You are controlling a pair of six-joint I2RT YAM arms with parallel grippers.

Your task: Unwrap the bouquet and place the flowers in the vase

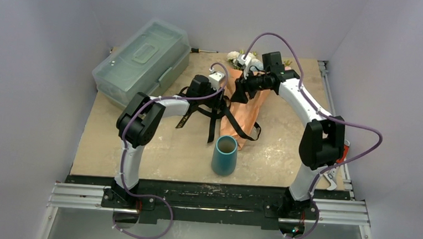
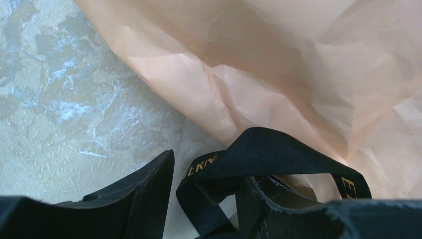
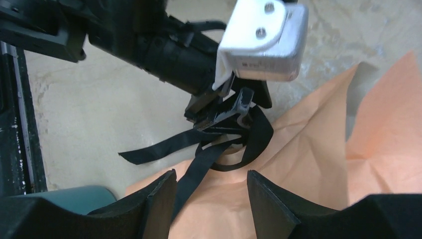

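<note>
Top view: the bouquet [image 1: 243, 107] lies flat on the worktop [image 1: 145, 158]. Its long axis runs near to far, with the flowers [image 1: 237, 57] pointing to the far edge and the paper tail just beside the upright vase [image 1: 224, 154]. Untying seems the step in hand.

Left wrist view: the left pincer [image 2: 206, 172] is open, with black ribbon [image 2: 268, 149] looped over one finger.

Right wrist view: the right pincer [image 3: 211, 179] is open, and a ribbon strand lies below, beyond its fingers. Next, the ribbon likely needs pulling clear of the paper.

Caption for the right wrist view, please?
Open right gripper over the orange wrapping paper, a black ribbon strand lying below it; ahead, the left gripper meets the ribbon's loop.
</note>
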